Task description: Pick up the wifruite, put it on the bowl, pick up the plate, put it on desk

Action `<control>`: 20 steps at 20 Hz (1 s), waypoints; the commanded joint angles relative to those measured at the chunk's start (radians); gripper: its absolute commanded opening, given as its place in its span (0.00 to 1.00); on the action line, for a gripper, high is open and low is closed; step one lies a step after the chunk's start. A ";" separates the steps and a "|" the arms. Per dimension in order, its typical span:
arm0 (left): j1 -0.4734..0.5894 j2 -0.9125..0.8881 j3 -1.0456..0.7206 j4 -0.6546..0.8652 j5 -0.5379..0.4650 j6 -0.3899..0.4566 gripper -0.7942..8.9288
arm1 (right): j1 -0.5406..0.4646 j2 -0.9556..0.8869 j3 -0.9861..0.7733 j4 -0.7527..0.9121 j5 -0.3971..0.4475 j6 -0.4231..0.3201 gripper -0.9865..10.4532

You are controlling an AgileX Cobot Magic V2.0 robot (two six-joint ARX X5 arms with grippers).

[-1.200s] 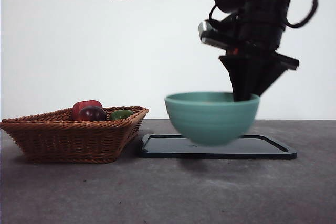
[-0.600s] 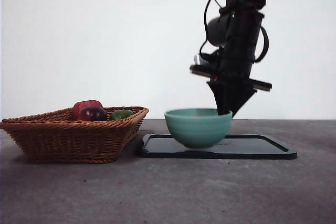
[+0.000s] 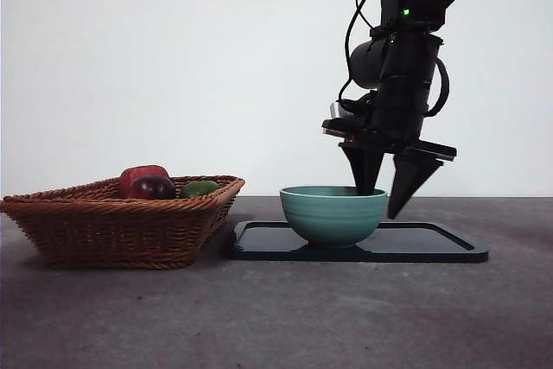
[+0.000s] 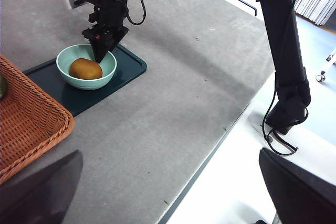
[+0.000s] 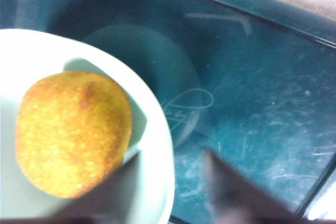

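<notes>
The mint-green bowl [image 3: 333,213] stands on the black tray [image 3: 432,244]. The golden-brown kiwifruit [image 5: 71,135] lies inside it, also seen in the left wrist view [image 4: 85,68], and is hidden in the front view. My right gripper [image 3: 380,203] is open at the bowl's right rim, one jaw inside the bowl and one outside, holding nothing. In the right wrist view the gripper [image 5: 172,156] straddles the pale rim of the bowl [image 5: 152,145]. My left gripper [image 4: 170,153] is open and empty, high above the dark grey desk [image 4: 173,103].
A brown wicker basket [image 3: 121,222] stands left of the tray, holding a red fruit [image 3: 143,174], a dark purple fruit [image 3: 153,187] and a green fruit [image 3: 200,188]. The desk's edge [image 4: 220,135] drops off beyond the tray's side.
The right gripper carried the bowl away from the camera and down onto the tray. Its jaws then opened and let go of the rim.
</notes>
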 commanded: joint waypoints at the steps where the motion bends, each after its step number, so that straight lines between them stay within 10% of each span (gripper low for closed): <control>1: -0.011 0.003 0.018 0.012 -0.002 0.016 0.79 | -0.015 -0.016 0.031 -0.005 0.018 0.001 0.42; 7: -0.011 0.003 0.018 0.031 -0.002 0.016 0.79 | -0.041 -0.327 0.030 -0.073 0.098 -0.010 0.63; 20: -0.011 0.004 0.018 0.076 -0.010 0.017 0.79 | 0.019 -1.162 -0.425 -0.110 0.053 -0.034 0.63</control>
